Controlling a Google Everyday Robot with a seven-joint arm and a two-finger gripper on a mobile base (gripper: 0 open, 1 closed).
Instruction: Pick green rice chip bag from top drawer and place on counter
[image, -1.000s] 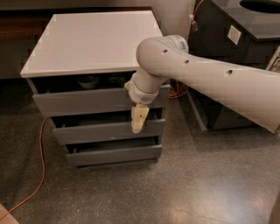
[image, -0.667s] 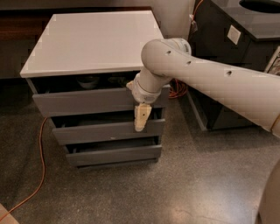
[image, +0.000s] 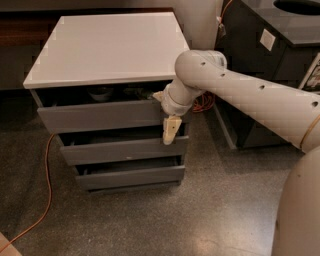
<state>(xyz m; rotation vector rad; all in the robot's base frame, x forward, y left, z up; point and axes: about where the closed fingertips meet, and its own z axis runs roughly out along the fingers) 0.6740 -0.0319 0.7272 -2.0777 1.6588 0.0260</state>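
Claw (image: 170, 131) farther right, near top drawer's (image: 100, 116) right edge.

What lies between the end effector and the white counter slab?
In the camera view, the dark grey top drawer, slightly open, lies between the cream end effector, hanging before its lower right corner, and the glossy white counter slab.

End effector (image: 171, 131) before right end of top drawer (image: 95, 116)

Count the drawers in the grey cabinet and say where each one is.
3. The top drawer sits, slightly open, under the counter; the middle drawer below it; the bottom drawer nearest the floor. None looks hidden. The hand hangs before the top drawer's right end.
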